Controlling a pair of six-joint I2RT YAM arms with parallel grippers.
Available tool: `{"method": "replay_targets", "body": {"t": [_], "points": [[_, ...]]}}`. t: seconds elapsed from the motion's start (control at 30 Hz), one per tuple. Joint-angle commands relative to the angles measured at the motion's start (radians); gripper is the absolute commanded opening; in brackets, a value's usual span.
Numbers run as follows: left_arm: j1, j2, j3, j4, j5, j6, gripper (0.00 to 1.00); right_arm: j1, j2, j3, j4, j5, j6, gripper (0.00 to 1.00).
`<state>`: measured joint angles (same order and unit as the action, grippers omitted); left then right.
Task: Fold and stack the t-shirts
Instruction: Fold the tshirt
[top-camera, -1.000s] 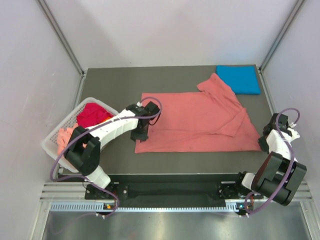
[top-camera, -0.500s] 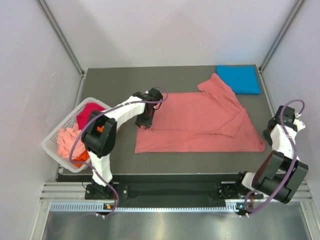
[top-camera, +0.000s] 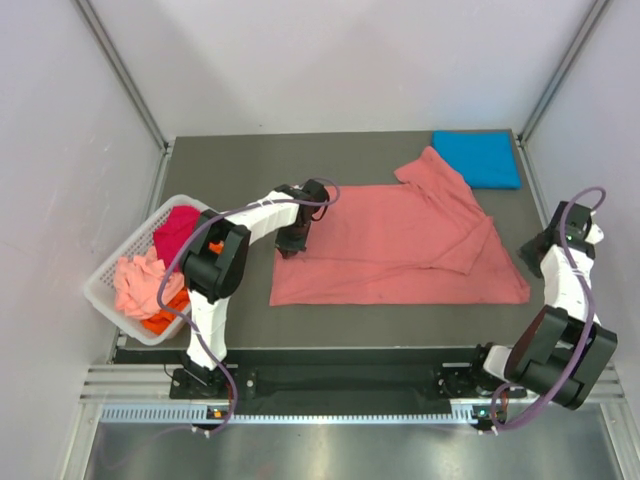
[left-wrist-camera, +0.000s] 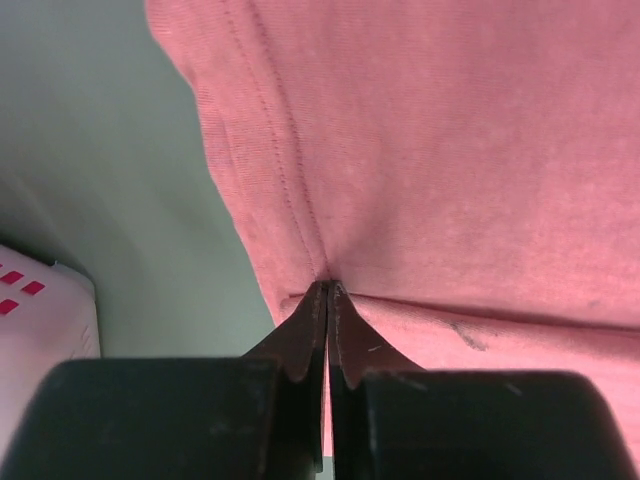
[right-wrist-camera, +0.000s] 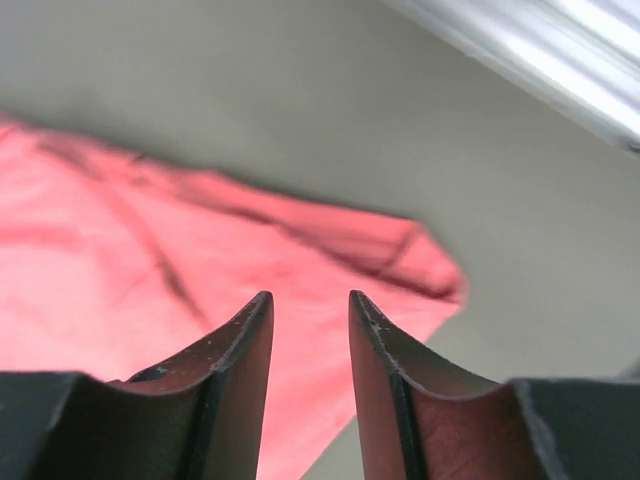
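The salmon-pink t-shirt (top-camera: 400, 240) lies spread flat on the dark table, with one sleeve folded over at the upper right. My left gripper (top-camera: 294, 240) sits at the shirt's left edge. In the left wrist view it (left-wrist-camera: 328, 287) is shut and pinches the shirt (left-wrist-camera: 450, 150) next to its stitched hem. My right gripper (top-camera: 531, 252) is open and empty just off the shirt's right corner. In the right wrist view it (right-wrist-camera: 310, 300) hovers over that corner (right-wrist-camera: 120, 230). The bright blue t-shirt (top-camera: 478, 158) lies folded at the back right.
A white slatted basket (top-camera: 105, 275) stands at the table's left edge. It holds a magenta shirt (top-camera: 175, 230), a pale pink one (top-camera: 135, 285) and an orange one (top-camera: 160, 320). A metal rail (right-wrist-camera: 540, 60) runs along the table's right side.
My left gripper has moved from the shirt's near-left corner up along its left edge. My right gripper has drawn back and away from the shirt's right corner.
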<state>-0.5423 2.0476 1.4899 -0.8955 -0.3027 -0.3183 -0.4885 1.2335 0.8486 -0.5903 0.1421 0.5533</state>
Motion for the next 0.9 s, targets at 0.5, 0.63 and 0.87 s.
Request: {"method": "replay_targets", "body": {"t": [0.5,0.63,0.87], "points": [[0.033,-0.003,-0.03,-0.056,-0.127,-0.13,0.0,0.249,0.156,-0.011,0.173,-0.11,-0.064,0.41],[0.031,-0.006,-0.002,-0.08,-0.116,-0.136,0.17,0.258,0.156,-0.045,0.204,-0.122,-0.044,0.42],[0.028,-0.079,0.046,-0.137,-0.142,-0.124,0.26,0.269,0.198,-0.095,0.289,-0.137,-0.021,0.42]]}}
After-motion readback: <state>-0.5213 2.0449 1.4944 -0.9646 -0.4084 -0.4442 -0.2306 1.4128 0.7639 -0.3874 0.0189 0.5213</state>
